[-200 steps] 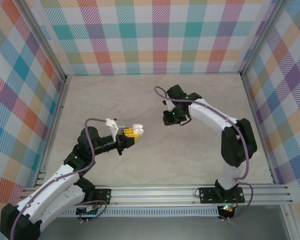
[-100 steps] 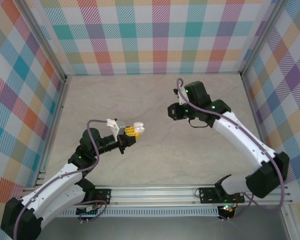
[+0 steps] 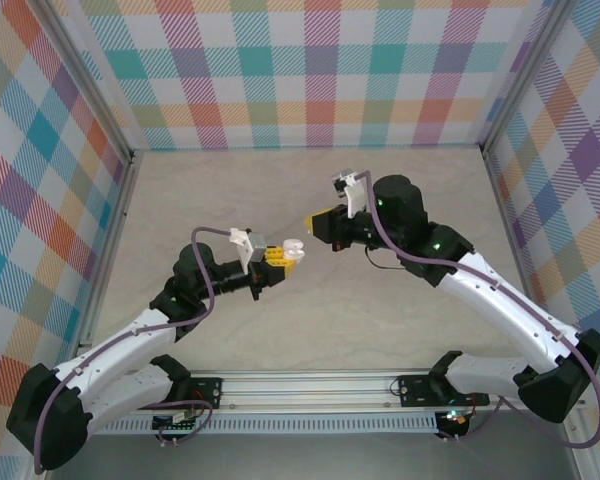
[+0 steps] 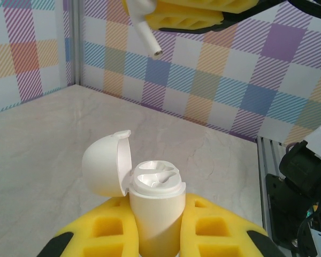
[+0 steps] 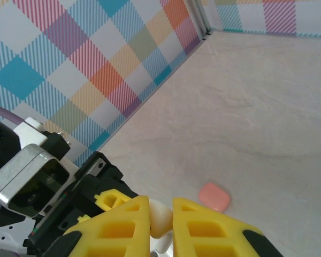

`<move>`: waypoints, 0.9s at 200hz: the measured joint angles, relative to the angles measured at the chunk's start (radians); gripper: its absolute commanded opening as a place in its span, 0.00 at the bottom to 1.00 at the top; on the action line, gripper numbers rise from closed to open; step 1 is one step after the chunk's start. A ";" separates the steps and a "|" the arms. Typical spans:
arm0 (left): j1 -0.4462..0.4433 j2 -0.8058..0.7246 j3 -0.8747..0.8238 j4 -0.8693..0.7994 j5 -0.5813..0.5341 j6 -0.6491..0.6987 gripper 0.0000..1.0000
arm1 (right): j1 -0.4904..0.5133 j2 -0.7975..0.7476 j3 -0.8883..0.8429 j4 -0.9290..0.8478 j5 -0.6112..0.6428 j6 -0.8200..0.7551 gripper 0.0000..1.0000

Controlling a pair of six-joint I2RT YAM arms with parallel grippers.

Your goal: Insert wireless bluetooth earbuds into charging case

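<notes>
left gripper [image 3: 281, 257] clamps the open white charging case [image 4: 155, 206] upright; right gripper [image 5: 161, 208] pinches a white earbud [image 4: 146, 35], seemingly hanging above the case, apart.

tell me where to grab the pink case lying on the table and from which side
Take the pink case across two opposite straight edges, coming straight down from above. It lies flat and low on the table, a rounded square with bare surface around it, leaving little to pinch from the side.
</notes>
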State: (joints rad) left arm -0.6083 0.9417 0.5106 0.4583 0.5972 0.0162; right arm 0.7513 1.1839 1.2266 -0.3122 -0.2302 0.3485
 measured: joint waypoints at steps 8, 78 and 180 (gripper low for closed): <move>-0.002 0.005 0.004 0.007 0.000 0.003 0.00 | 0.015 0.000 0.000 0.013 0.014 -0.001 0.14; -0.013 0.019 0.018 0.063 -0.009 0.007 0.00 | 0.100 0.000 -0.066 0.162 0.092 -0.020 0.13; -0.018 0.018 0.018 0.102 -0.095 -0.005 0.00 | 0.101 -0.001 -0.103 0.259 0.111 -0.011 0.13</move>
State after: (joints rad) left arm -0.6266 0.9600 0.5289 0.5606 0.5018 0.0116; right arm 0.8524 1.1831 1.1233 -0.0528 -0.1192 0.3370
